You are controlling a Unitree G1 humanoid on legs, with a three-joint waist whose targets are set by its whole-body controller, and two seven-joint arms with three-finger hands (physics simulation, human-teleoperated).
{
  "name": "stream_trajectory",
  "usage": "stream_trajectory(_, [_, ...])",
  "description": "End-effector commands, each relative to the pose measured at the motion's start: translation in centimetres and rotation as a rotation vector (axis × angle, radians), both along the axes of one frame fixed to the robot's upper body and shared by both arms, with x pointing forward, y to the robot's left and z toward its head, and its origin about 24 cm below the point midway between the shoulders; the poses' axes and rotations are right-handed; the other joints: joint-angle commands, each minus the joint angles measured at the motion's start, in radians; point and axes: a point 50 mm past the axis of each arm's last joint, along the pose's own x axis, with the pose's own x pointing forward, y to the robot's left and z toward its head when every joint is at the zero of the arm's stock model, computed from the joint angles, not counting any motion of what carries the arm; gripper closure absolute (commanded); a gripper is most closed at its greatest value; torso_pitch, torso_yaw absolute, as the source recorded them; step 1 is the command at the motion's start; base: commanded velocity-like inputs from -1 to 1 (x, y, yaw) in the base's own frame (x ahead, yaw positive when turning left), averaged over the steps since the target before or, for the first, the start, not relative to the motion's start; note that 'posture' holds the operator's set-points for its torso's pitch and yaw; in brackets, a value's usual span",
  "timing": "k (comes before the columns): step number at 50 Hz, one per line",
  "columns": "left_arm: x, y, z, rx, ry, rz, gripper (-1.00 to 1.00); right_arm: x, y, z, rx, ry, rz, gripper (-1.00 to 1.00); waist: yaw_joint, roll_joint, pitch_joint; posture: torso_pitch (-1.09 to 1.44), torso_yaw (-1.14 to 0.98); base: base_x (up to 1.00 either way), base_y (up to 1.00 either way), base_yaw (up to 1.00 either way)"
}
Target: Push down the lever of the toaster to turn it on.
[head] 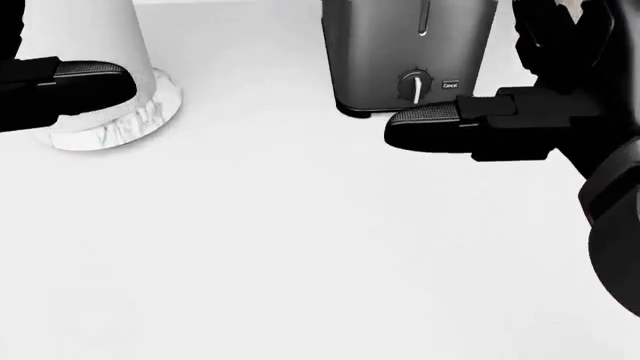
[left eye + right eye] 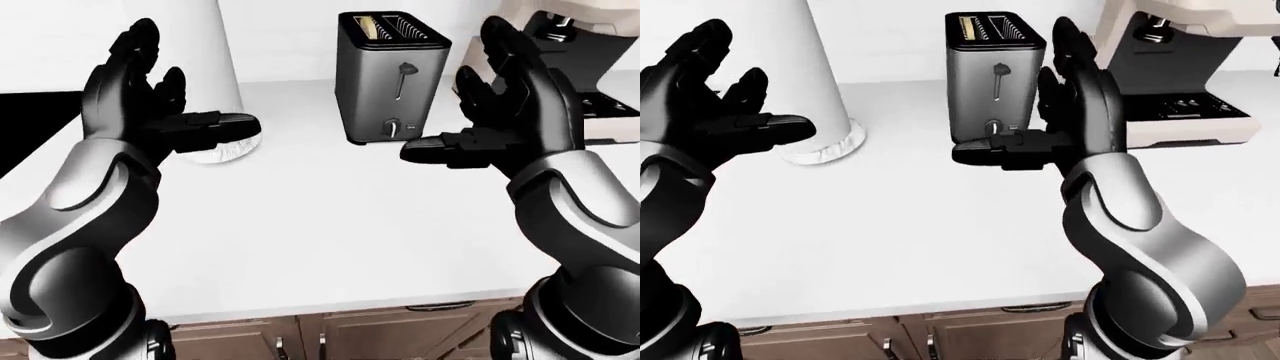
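Left-eye view: the toaster [image 2: 392, 75] stands upright near the top centre on the white worktop [image 2: 330, 225], its lever [image 2: 405, 71] high in the slot on the near face, a dial [image 2: 392, 129] low beneath it. Bread shows in one slot on top. The left hand [image 2: 160, 105] hovers at the left with fingers spread wide and thumb pointing toward the view's right — holding nothing. The right hand [image 2: 500, 112] hangs just right of the toaster, likewise wide open and empty, apart from the lever. A white cylinder-shaped object [image 2: 215, 82] with a marbled base stands left of the toaster.

Head view: the toaster's lower face fills the top centre, and the right thumb [image 1: 440, 127] lies just below the dial without clearly touching it.

Right-eye view: a coffee machine [image 2: 1170, 67] sits to the right of the toaster, partly behind the right hand; brown drawer fronts [image 2: 970, 330] run under the worktop edge.
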Motion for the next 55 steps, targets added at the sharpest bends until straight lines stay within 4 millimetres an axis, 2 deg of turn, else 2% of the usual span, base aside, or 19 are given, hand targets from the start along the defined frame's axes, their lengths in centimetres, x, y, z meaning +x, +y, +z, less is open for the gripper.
stream_trajectory(1, [-0.4,-0.1,1.1,-0.003,-0.070,0.001,-1.00,-0.3,-0.2,0.9,0.008,-0.057,-0.005,-1.00,0.000,0.004,-0.019,0.00,0.00,0.00,0.00,0.00])
stream_trajectory(5, [-0.4,-0.1,1.2,-0.009,-0.072,0.000,-1.00,-0.3,-0.1,0.9,0.007,-0.057,-0.001,-1.00,0.006,-0.018,-0.020,0.00,0.00,0.00,0.00,0.00])
stream_trajectory(20, [-0.4,-0.3,1.3,-0.027,-0.077,-0.014,-1.00,-0.4,-0.1,0.9,0.008,-0.056,0.009,-1.00,0.016,-0.011,-0.032,-0.01,0.00,0.00,0.00,0.00])
stream_trajectory(30, [-0.4,-0.3,1.4,-0.035,-0.076,-0.014,-1.00,-0.4,-0.1,0.9,0.008,-0.055,0.012,-1.00,0.012,-0.011,-0.080,-0.11,0.00,0.00,0.00,0.00])
stream_trajectory(45, [0.0,-0.1,1.4,-0.039,-0.093,-0.001,-1.00,-0.1,0.0,1.0,-0.001,-0.055,0.013,-1.00,0.011,-0.011,-0.176,-0.25,0.00,0.00,0.00,0.00])
stream_trajectory(48, [0.4,-0.3,1.4,-0.030,-0.091,0.000,-1.00,0.5,0.5,0.7,-0.018,-0.045,0.021,-1.00,0.011,-0.011,-0.189,-0.25,0.00,0.00,0.00,0.00])
stream_trajectory(51, [0.7,-0.5,1.8,-0.030,-0.096,0.000,-1.00,1.3,1.3,1.4,-0.030,-0.046,0.034,-1.00,0.010,-0.010,-0.202,-0.25,0.00,0.00,0.00,0.00])
stream_trajectory(55, [1.1,-0.6,2.2,-0.023,-0.101,0.000,-1.00,2.3,2.2,1.8,-0.053,-0.038,0.045,-1.00,0.009,-0.007,-0.209,-0.25,0.00,0.00,0.00,0.00])
